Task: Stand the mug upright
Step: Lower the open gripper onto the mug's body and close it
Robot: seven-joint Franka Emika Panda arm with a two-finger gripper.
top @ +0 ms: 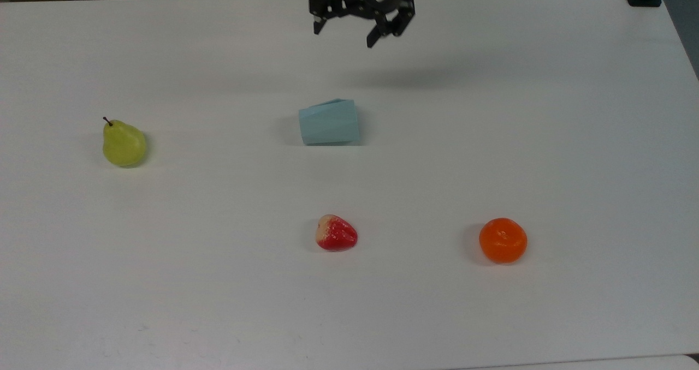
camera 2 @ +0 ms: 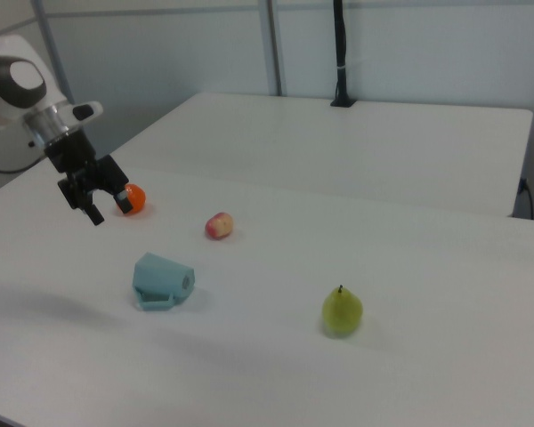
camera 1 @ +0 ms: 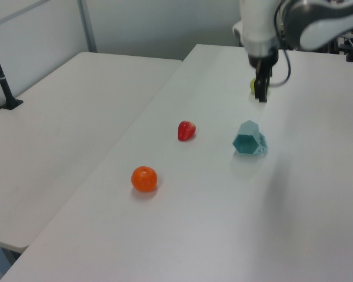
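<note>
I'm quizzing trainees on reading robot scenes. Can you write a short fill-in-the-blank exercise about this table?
1. The mug is lying on its ____.
2. The gripper hangs above the table with its fingers ____.
3. In the top view, the fruit farthest left is the ____.

Missing words: side; open; pear

White table (top: pixel 573 141): carries three fruits, well apart. Green pear (top: pixel 124 144), brown stem, at the top view's left. Red strawberry (top: pixel 336 233) with pale end, near the middle. Orange (top: pixel 503 240) at the top view's right. Second white table (camera 1: pixel 65 117) alongside, bearing a black post (camera 1: pixel 1 73).
</note>
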